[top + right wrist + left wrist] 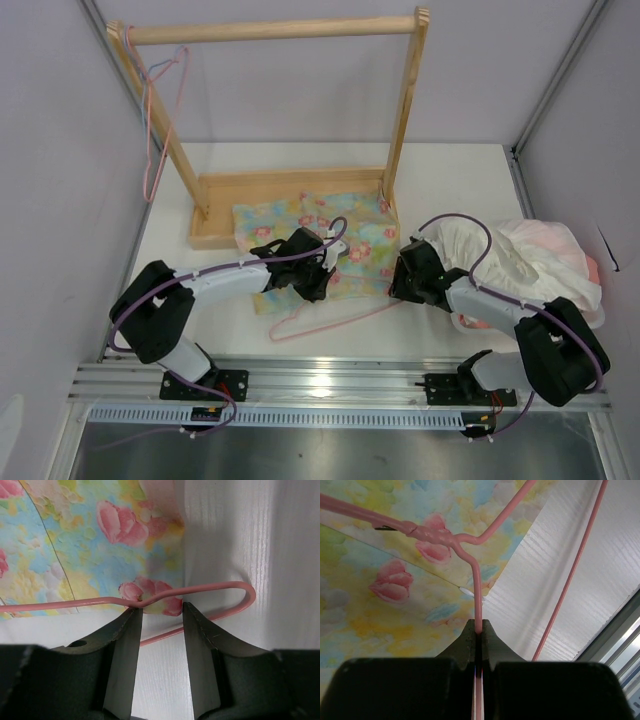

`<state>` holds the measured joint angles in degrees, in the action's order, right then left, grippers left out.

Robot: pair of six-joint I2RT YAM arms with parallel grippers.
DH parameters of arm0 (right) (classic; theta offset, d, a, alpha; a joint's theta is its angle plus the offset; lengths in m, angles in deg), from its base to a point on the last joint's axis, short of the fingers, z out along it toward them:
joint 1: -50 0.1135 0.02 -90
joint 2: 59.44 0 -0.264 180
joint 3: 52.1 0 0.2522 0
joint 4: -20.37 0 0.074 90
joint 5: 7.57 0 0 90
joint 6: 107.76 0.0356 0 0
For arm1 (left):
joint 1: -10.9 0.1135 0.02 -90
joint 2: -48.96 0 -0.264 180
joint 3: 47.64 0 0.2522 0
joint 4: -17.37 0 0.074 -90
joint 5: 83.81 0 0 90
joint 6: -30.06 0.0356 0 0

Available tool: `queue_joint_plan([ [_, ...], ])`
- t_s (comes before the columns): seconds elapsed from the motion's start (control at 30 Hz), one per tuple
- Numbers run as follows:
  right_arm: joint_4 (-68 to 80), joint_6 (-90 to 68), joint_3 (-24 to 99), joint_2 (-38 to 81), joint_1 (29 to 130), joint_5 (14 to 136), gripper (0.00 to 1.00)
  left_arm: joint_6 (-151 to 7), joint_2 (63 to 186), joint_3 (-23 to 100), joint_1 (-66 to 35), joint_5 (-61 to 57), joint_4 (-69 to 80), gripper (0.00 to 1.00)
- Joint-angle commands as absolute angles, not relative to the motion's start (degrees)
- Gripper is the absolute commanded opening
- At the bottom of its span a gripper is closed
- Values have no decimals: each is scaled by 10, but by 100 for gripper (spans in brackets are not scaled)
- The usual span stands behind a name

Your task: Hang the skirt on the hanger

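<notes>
Top external: 1 skirt (262, 224), 1 hanger (435, 534) on table (450, 180); L gripper (477, 627) clamped on hanger, R gripper (162, 608) apart.

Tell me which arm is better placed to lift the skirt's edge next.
Probably the right. The right gripper is open, with the skirt just past its fingertips. The left gripper is shut on the hanger at its neck, so it is not free.
</notes>
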<state>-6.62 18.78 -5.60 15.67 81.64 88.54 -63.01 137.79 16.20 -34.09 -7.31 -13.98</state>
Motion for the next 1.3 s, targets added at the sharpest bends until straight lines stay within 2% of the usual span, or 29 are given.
queue_joint_plan([
  [0.0,-31,197,-56,172,820,902,44,-625,1376,172,-345,-65,-144,0],
  [0.1,-29,198,-50,183,822,906,44,-624,1376,172,-345,-63,-145,0],
  [0.23,-37,201,-41,178,825,914,32,-621,1379,178,-345,-50,-151,0],
  [0.27,-40,201,-39,172,826,917,24,-621,1380,180,-345,-47,-153,0],
  [0.33,-61,200,-26,165,828,925,15,-620,1379,183,-345,-35,-156,0],
  [0.37,-73,200,-20,161,829,935,15,-621,1377,183,-345,-28,-156,0],
  [0.83,-215,179,39,51,781,915,11,-633,1382,189,-345,142,-122,0],
  [1.07,-241,166,43,45,739,900,11,-651,1389,183,-345,222,-96,0],
  [1.27,-277,149,110,79,711,915,10,-647,1381,167,-345,268,-78,0],
])
